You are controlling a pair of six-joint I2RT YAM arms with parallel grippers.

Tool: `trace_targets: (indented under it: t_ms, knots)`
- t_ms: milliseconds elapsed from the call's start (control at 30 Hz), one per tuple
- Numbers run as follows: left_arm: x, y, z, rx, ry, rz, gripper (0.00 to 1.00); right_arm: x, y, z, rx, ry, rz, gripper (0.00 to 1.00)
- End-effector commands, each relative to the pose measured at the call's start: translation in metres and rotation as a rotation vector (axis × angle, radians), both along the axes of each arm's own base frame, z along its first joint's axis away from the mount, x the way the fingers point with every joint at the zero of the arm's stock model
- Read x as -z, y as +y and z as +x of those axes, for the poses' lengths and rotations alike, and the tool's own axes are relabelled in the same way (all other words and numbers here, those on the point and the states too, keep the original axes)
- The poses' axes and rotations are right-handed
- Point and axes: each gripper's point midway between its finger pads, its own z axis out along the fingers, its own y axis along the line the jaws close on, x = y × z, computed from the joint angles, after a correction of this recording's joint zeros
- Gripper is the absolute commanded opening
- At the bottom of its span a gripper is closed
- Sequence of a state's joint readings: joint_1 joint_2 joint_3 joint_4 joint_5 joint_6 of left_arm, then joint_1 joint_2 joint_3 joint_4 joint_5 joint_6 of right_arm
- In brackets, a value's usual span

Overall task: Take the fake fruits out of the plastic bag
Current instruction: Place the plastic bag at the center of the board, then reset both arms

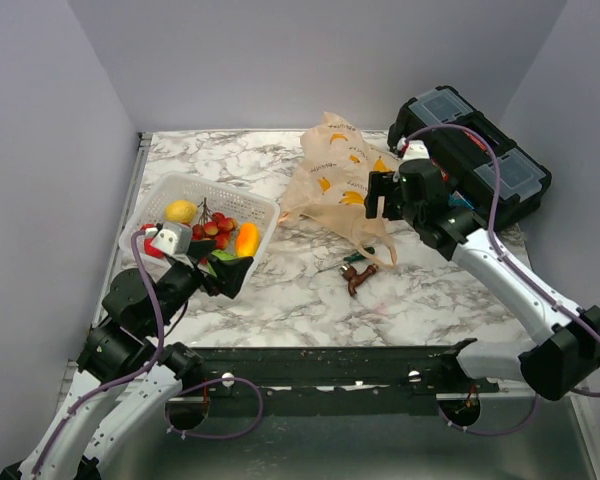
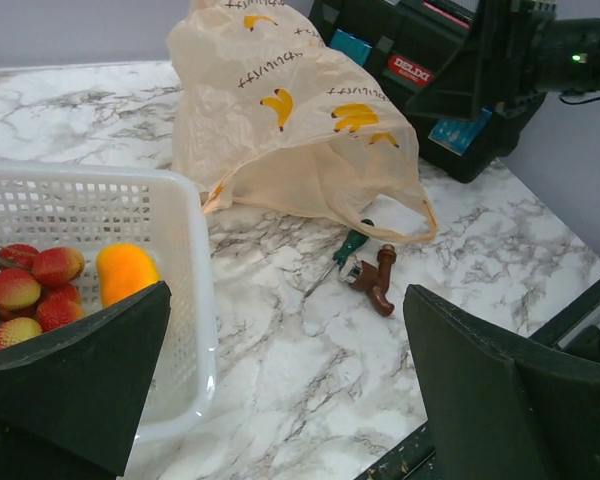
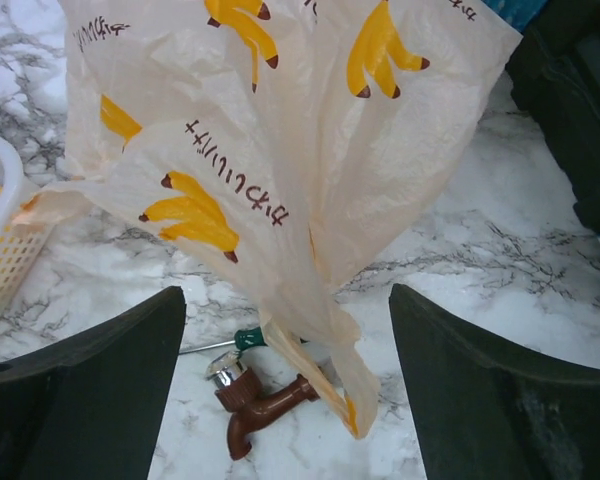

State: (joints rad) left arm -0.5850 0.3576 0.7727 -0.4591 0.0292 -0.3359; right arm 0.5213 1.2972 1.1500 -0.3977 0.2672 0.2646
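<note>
Emptying step: judging by the layout, the unloading looks close to done; about five fake fruits show in the white basket (image 1: 265, 215) at the left, none on the bare marble.
Plastic bag (image 3: 280, 180): a thin, crinkled peach film with yellow banana prints, slumped mid-table toward the far side, and its loop handle trails toward the near side.
Bag contents: the film sags flat with no clear bulge, but whether a fruit remains inside cannot be told.
Fake fruits: a lemon (image 1: 181, 211) at the far-left of the basket and an orange-yellow oblong fruit (image 2: 125, 272) at its right side, with a bunch of red berries (image 1: 217, 226) between them, plus a red apple and a green fruit.
Right gripper (image 3: 285, 390): hangs just above the bag's near-right part, jaws spread wide, pinching nothing.
Left gripper (image 2: 280, 400): jaws fully apart and empty, over the basket's near-right corner.
Next move: probably lifting or shaking the bag to check inside, which calls for a firm pinch on slippery film.
Clutter: a brown tap (image 1: 358, 277) and a green-handled tool (image 1: 358, 256) lie just near the handle, and a black toolbox (image 1: 480, 150) sits at the far right.
</note>
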Motion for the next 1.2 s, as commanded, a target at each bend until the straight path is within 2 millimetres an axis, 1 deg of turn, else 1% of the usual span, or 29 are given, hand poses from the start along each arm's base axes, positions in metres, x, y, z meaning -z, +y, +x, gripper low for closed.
trace_targets:
  t_ms: [0, 100, 167, 267, 467, 567, 667, 767, 1000, 1067, 1167]
  knots:
    - [-0.016, 0.016, 0.004, -0.083, -0.039, 0.004, 0.99, -0.011, -0.023, -0.03, 0.036, 0.011, -0.002, 0.88]
    - [-0.028, 0.026, 0.003, -0.124, -0.072, -0.004, 0.99, -0.035, -0.034, -0.05, 0.047, -0.033, 0.044, 0.97]
    - [-0.036, 0.035, 0.002, -0.165, -0.094, -0.016, 0.99, -0.051, -0.041, -0.064, 0.052, -0.067, 0.08, 0.99]
    - [-0.049, 0.051, 0.0, -0.231, -0.135, -0.043, 0.99, -0.077, -0.052, -0.087, 0.048, -0.134, 0.135, 1.0]
    - [-0.072, 0.079, -0.01, -0.333, -0.236, -0.101, 0.99, -0.128, -0.082, -0.132, 0.073, -0.291, 0.23, 1.0]
    - [-0.082, 0.09, -0.016, -0.365, -0.277, -0.114, 0.99, -0.147, -0.095, -0.149, 0.089, -0.35, 0.268, 1.0]
    - [-0.09, 0.098, -0.021, -0.391, -0.299, -0.118, 0.99, -0.157, -0.105, -0.161, 0.106, -0.372, 0.281, 1.0]
    - [-0.096, 0.104, -0.025, -0.408, -0.315, -0.118, 0.99, -0.161, -0.113, -0.169, 0.133, -0.382, 0.289, 1.0]
    - [-0.101, 0.111, -0.028, -0.427, -0.324, -0.115, 0.99, -0.164, -0.121, -0.181, 0.133, -0.406, 0.302, 1.0]
    - [-0.101, 0.111, -0.029, -0.426, -0.322, -0.114, 0.99, -0.168, -0.12, -0.184, 0.118, -0.427, 0.318, 1.0]
    - [-0.099, 0.112, -0.028, -0.431, -0.32, -0.113, 0.99, -0.18, -0.121, -0.194, 0.095, -0.476, 0.354, 1.0]
